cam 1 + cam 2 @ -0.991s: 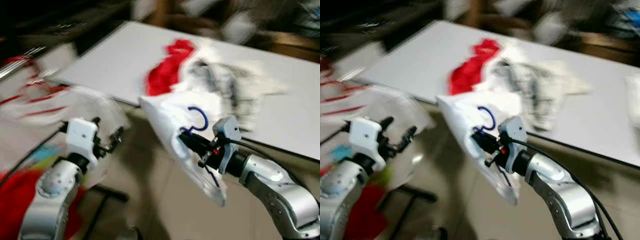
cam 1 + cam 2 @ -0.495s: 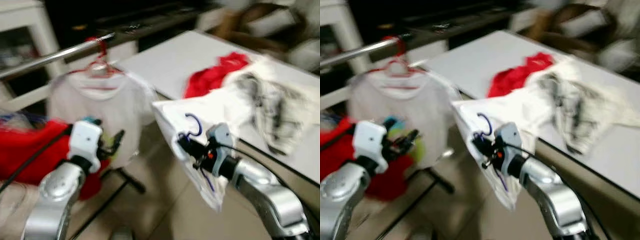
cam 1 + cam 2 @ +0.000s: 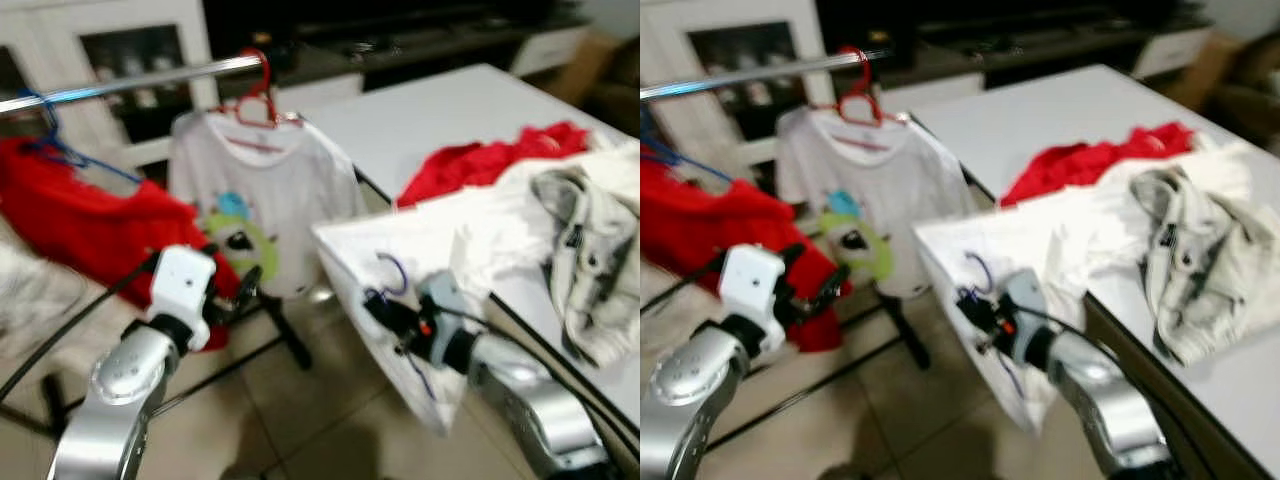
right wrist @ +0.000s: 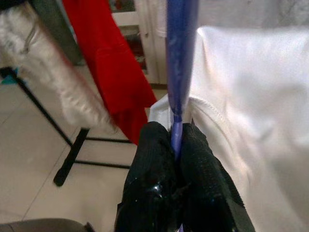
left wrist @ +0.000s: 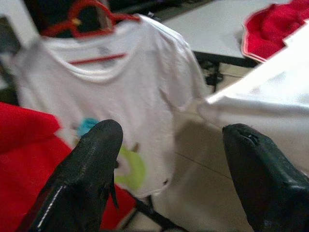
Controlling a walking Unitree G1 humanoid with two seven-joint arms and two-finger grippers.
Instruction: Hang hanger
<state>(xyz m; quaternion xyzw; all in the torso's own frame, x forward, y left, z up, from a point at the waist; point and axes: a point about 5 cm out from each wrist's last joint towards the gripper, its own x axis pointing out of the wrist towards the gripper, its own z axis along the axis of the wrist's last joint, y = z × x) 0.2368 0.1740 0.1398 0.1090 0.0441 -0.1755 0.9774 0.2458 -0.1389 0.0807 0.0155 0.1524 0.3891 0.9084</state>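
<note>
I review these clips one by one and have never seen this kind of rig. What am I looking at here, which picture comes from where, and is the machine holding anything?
This is a humanoid robot with two silver arms, each ending in a gripper of two black fingers. The two wide pictures come from the cameras in its head, looking forward and down; they show the same scene. The other two come from a camera on each wrist, looking along that gripper's fingers.

The right gripper is shut on a blue hanger that carries a white garment. The left gripper is open and holds nothing.

Ahead is a clothes rail with a white printed T-shirt on a red hanger and a red garment beside it. On the white table to the robot's right lie a red cloth and a pile of pale clothes.
</note>
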